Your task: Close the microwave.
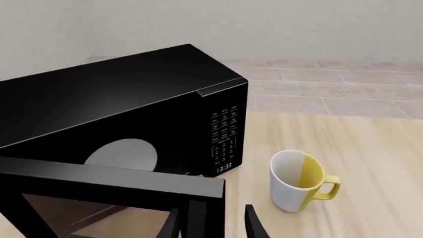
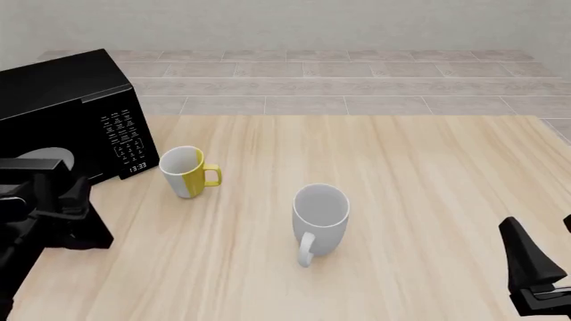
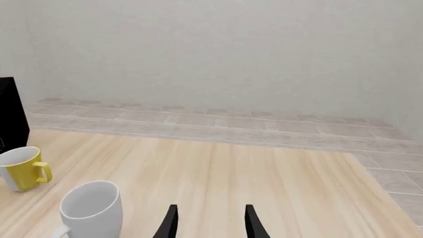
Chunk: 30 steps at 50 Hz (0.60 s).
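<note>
- Well, the microwave [image 2: 67, 114] sits at the bench's [image 2: 402, 200] far left, its door [image 1: 112, 191] swung open.
- The left fingers [image 1: 215, 223] straddle the door's free edge, parted, not clamping it.
- The right fingers [image 3: 209, 222] hover apart over bare bench.
- A yellow mug [image 2: 189, 172] stands beside the keypad [image 2: 125, 140]; a white mug [image 2: 319, 215] stands mid-bench.

Even, diffuse brightness is seen across all three renders, and no single light source can be made out. Only faint, soft shadows are cast on the worktop [image 2: 402, 200]. No sheen is carried by the matte black top of the microwave [image 1: 119, 94], and no hard glare. Edges are rendered sharp throughout; no blur or edge distortion is noted.
</note>
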{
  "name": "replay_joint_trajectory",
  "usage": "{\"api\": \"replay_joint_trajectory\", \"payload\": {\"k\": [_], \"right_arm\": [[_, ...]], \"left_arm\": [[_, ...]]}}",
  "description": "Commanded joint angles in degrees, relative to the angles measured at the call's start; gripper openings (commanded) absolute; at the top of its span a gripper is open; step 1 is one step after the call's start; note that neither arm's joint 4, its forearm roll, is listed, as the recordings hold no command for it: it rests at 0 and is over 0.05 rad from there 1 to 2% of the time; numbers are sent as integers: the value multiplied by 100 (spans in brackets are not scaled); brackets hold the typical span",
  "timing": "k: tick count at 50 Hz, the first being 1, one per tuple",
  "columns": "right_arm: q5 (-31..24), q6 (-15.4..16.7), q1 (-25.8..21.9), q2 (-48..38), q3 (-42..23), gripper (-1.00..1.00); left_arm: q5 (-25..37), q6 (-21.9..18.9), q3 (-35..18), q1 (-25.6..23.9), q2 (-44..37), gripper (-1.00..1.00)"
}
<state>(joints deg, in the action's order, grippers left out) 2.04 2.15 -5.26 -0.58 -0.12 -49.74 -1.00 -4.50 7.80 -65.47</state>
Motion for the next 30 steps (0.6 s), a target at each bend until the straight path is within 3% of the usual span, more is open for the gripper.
{"api": "replay_joint_trajectory", "payload": {"k": [1,30], "right_arm": [[12,-7,20,-9,1,100],[9,-21,52,3,6,100]], "left_arm": [[55,-97,-280,-65,-327,100],[14,-167,-474,-53,-550,100]]}}
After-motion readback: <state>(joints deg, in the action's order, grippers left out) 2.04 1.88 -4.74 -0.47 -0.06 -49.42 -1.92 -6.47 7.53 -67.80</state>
